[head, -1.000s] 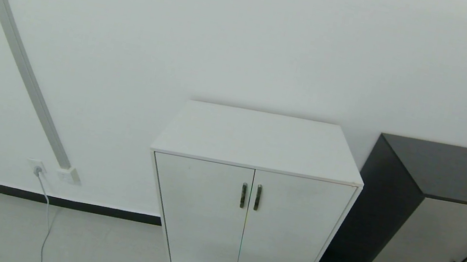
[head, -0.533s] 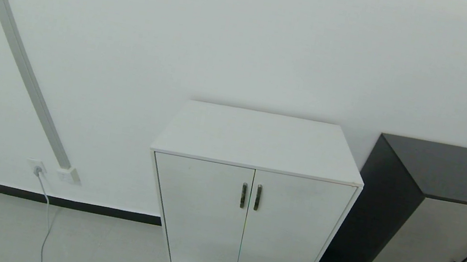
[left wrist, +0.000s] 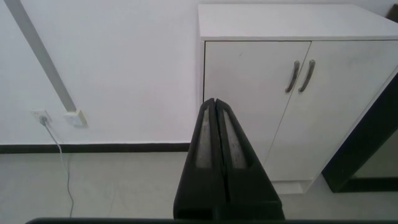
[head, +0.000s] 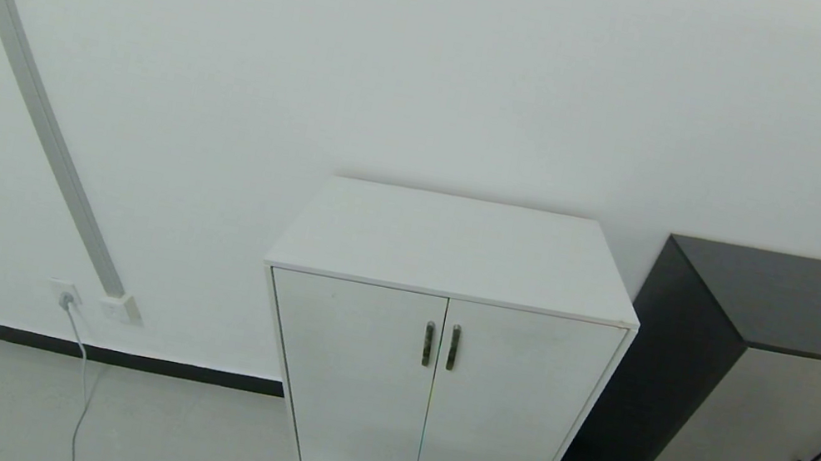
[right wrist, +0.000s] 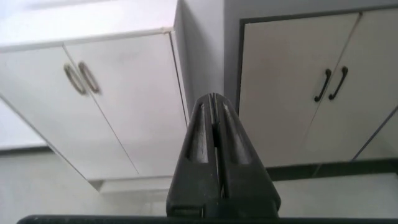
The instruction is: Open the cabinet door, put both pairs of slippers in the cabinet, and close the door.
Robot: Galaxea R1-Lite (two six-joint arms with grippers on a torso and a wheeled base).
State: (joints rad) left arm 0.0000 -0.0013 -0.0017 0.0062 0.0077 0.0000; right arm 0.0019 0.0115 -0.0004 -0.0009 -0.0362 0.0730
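A white two-door cabinet (head: 439, 354) stands against the wall, both doors closed, with two dark vertical handles (head: 440, 346) side by side at the middle seam. In the left wrist view the same cabinet (left wrist: 292, 93) lies beyond my left gripper (left wrist: 214, 102), which is shut with nothing held and some way short of the doors. My right gripper (right wrist: 213, 98) is also shut and empty, pointing at the gap between the white cabinet (right wrist: 99, 99) and the dark one.
A black cabinet with grey doors and black handles (head: 764, 428) stands right beside the white one. A wall socket with a cable (head: 68, 301) and a slanted conduit (head: 25, 70) are on the wall to the left. Grey floor (head: 90, 419) lies in front.
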